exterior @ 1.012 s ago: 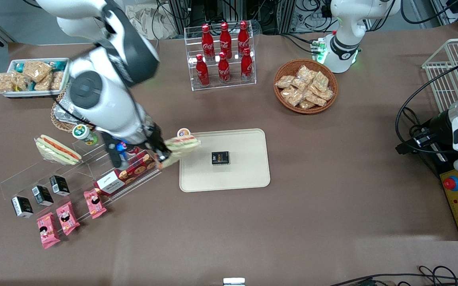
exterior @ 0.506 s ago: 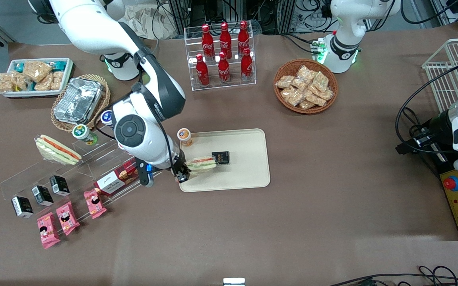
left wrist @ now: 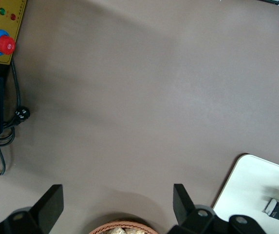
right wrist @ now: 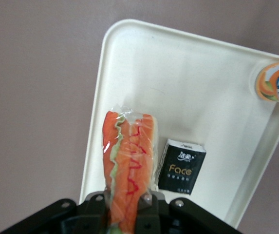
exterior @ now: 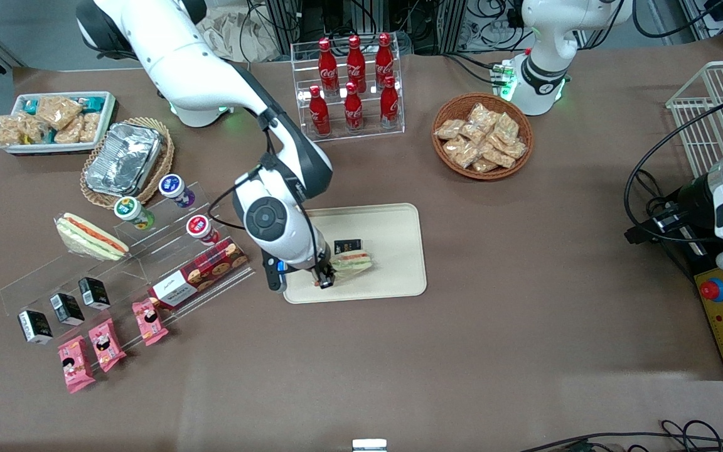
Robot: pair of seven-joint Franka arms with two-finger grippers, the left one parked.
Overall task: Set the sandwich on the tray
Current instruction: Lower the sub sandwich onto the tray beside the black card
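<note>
Hand (exterior: 326, 276) pinching sandwich (exterior: 352, 260) (beside black pack (exterior: 348, 246)) over tray (exterior: 399, 276).

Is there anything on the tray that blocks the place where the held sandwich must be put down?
Nothing visible blocks it. The gripper holds the sandwich over bare tray; the small black packet lies beside it, farther from the front camera.
</note>
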